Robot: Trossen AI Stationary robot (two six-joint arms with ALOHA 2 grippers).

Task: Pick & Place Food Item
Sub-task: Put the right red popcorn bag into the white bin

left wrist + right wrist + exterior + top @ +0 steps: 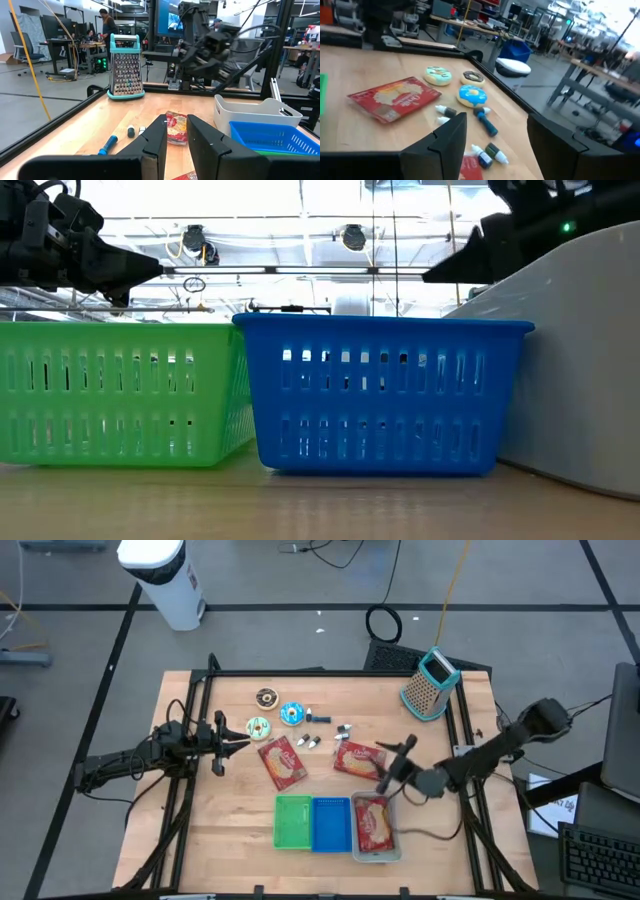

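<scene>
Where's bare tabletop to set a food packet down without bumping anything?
Free: the far left corner beyond the brown donut, and the near left board beside the green basket. Crowded: the middle strip of donuts, small items and red packets, reaching the grey bin.

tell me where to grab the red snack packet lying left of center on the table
Take the red snack packet across its narrow width, from straight above: it lies flat, slightly angled, with bare wood along both long edges. The left gripper is nearest.
</scene>
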